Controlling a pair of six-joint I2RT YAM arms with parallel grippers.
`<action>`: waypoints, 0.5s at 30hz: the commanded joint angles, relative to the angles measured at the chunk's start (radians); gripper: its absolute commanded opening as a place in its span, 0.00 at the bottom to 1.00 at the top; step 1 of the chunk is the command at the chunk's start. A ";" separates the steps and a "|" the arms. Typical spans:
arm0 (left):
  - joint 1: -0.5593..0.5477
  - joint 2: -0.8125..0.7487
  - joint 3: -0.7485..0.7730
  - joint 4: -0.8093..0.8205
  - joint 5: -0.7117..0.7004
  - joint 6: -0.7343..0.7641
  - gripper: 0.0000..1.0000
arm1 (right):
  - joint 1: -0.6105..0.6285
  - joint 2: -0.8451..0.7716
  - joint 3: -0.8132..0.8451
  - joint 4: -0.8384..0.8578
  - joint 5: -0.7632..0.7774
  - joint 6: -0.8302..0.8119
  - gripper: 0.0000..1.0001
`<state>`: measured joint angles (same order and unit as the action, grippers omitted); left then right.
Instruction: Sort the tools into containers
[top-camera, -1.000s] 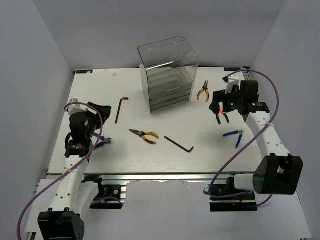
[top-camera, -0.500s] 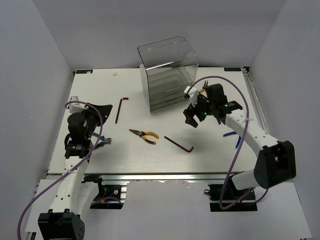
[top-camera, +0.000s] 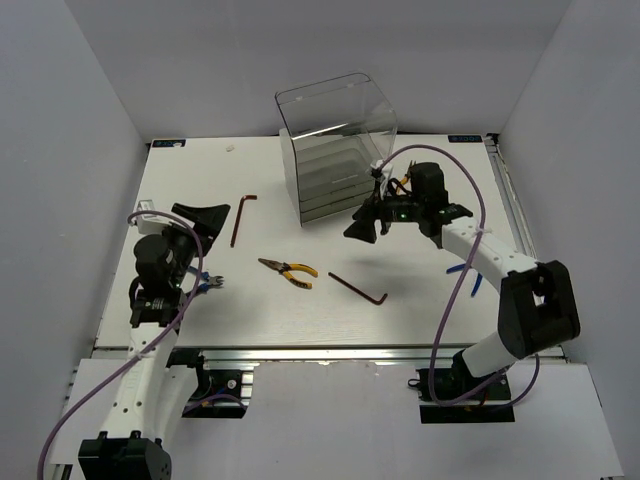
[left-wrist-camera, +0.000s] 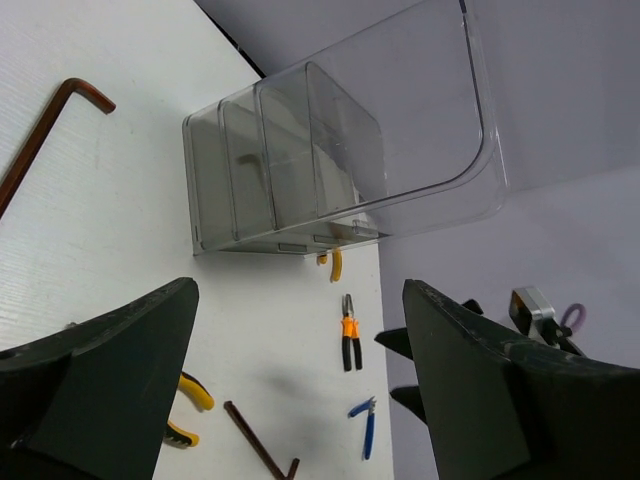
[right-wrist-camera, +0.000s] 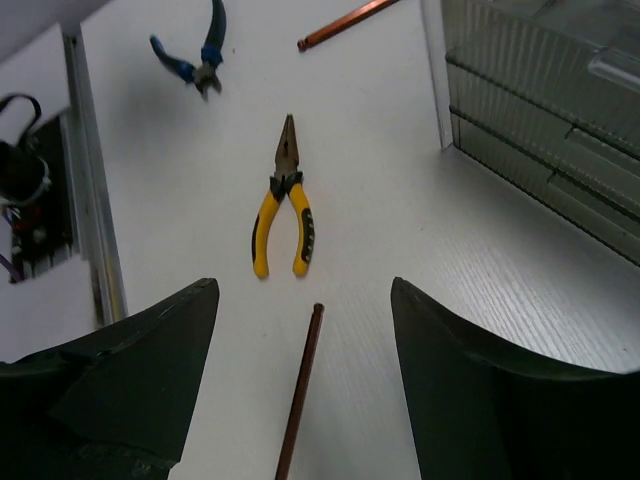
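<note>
The clear smoky drawer cabinet (top-camera: 335, 150) stands at the back middle of the table. My right gripper (top-camera: 360, 228) hovers open in front of it, above a dark hex key (right-wrist-camera: 300, 400) and yellow-handled pliers (right-wrist-camera: 283, 205), holding nothing. At the left, my left gripper (top-camera: 205, 215) is open and empty, raised above the table and facing the cabinet (left-wrist-camera: 330, 150). Blue cutters (top-camera: 207, 284) lie beside the left arm. A second hex key (top-camera: 243, 215) lies left of the cabinet. Orange-handled pliers (left-wrist-camera: 348, 340) and other blue cutters (left-wrist-camera: 365, 425) lie at the right.
Another pair of yellow pliers (top-camera: 405, 183) lies by the cabinet's right side, partly behind the right arm. The table's rail edge (right-wrist-camera: 95, 250) runs along the near side. White walls enclose the table on three sides.
The right arm has swung left from the table's right side to in front of the cabinet, leaving the orange pliers behind. The left arm has barely shifted.
</note>
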<state>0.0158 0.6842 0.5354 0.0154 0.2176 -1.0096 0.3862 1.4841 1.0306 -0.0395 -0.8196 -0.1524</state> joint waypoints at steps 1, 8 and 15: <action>0.000 -0.023 -0.032 0.041 0.003 -0.053 0.94 | -0.029 0.063 0.033 0.283 -0.067 0.287 0.76; 0.000 -0.055 -0.057 0.052 -0.015 -0.098 0.92 | -0.069 0.143 0.006 0.573 0.054 0.686 0.68; 0.000 -0.064 -0.046 0.015 -0.038 -0.103 0.92 | -0.109 0.275 0.072 0.615 0.215 1.023 0.59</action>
<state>0.0158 0.6292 0.4793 0.0376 0.2001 -1.1046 0.3012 1.7191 1.0599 0.4904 -0.7074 0.6346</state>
